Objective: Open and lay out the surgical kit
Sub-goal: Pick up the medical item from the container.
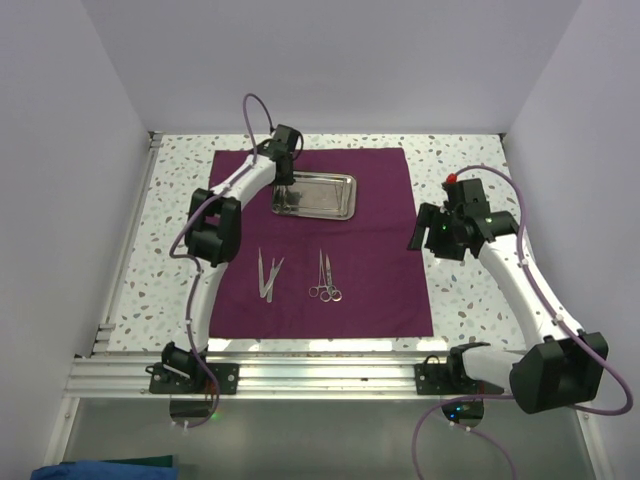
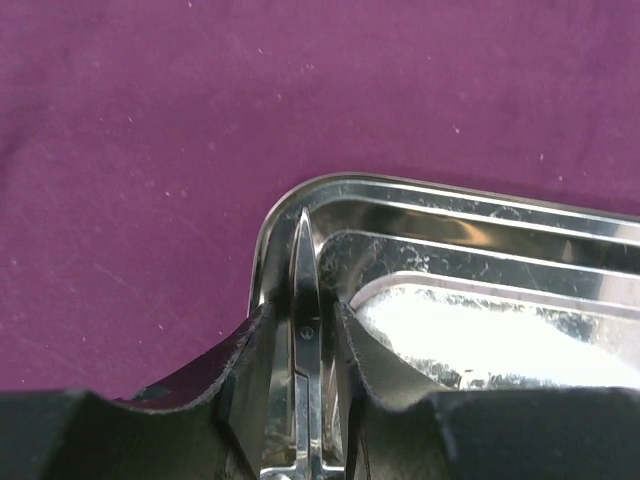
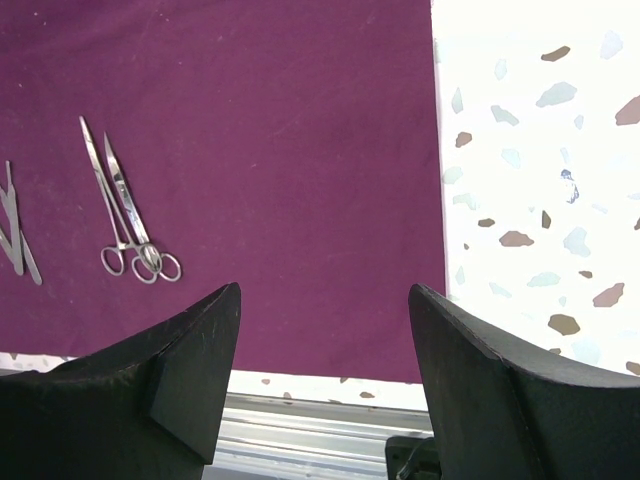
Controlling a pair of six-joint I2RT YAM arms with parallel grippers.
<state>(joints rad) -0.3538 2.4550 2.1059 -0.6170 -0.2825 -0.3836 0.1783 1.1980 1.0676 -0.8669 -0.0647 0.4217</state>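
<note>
The dark maroon cloth (image 1: 380, 250) lies spread flat on the table. The shiny steel tray (image 1: 345, 186) sits on its far middle. My left gripper (image 1: 285, 187) is over the tray's left end (image 2: 275, 215), part open around a thin pointed silver instrument (image 2: 303, 260) with a pivot screw, its tip near the tray corner. Two tweezers (image 1: 268, 274) and two ring-handled scissors or forceps (image 1: 325, 279) lie on the cloth's near half. They also show in the right wrist view: the ring-handled pair (image 3: 125, 215) and the tweezers (image 3: 15, 230). My right gripper (image 1: 415, 235) is open and empty above the cloth's right edge (image 3: 325, 295).
The speckled white tabletop (image 1: 470, 290) borders the cloth on all sides. An aluminium rail (image 1: 320, 375) runs along the near edge. White walls close the left, right and back sides.
</note>
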